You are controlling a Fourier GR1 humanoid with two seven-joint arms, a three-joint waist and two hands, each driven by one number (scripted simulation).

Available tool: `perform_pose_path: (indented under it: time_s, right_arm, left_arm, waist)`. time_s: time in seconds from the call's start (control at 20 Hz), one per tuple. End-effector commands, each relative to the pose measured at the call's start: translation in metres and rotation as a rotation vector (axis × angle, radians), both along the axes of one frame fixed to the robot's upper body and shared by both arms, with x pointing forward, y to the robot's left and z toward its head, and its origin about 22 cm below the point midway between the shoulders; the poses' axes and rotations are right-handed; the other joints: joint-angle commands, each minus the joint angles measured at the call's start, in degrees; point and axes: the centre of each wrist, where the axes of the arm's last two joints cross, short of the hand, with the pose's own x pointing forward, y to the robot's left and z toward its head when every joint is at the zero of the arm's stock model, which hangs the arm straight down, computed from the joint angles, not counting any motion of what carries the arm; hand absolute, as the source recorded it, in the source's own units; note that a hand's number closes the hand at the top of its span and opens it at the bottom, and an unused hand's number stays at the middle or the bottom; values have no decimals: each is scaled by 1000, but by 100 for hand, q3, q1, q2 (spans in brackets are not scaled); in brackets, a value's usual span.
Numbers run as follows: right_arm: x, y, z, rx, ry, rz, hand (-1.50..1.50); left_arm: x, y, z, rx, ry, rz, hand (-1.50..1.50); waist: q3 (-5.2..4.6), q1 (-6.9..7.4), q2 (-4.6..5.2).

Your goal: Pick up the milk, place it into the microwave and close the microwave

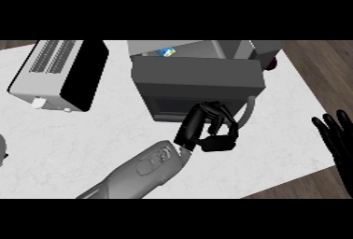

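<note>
The microwave [207, 47] stands at the back middle of the white counter. Its dark grey door [200, 81] hangs partly open toward me, with a pale handle [250, 108] along its right side. Over the door's top edge a bit of the blue and white milk carton [165, 51] shows inside the cavity. My left hand [207, 130] reaches in from the lower left and sits against the door's near edge, just left of the handle, its fingers curled and nothing visibly held. My right hand [336, 135] rests open at the right edge, fingers up.
A white appliance with a black side and vent slots [59, 74] lies at the back left. A dark red object [273, 63] peeks out behind the microwave's right corner. A grey object [3, 151] shows at the left edge. The counter's edge [303, 179] runs diagonally at the right.
</note>
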Motion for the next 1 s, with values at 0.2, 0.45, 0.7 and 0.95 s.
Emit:
perform_pose_path:
  time_s: [0.2,0.45,0.7,0.95]
  right_arm:
    - [4,-3,15,3,-11,52,-150]
    - [4,1,24,5,-26,85,-150]
    - [7,-3,37,-11,-40,90,-150]
    - [6,-3,41,3,-45,105,-150]
  left_arm:
    - [29,3,25,-154,-22,100,150]
    - [45,5,33,-175,-21,134,150]
    - [54,9,33,-202,-36,158,150]
    - [57,11,32,-224,-44,176,150]
  waist:
    - [-9,-231,142]
    - [1,-379,171]
    - [-4,-401,199]
    - [8,-482,208]
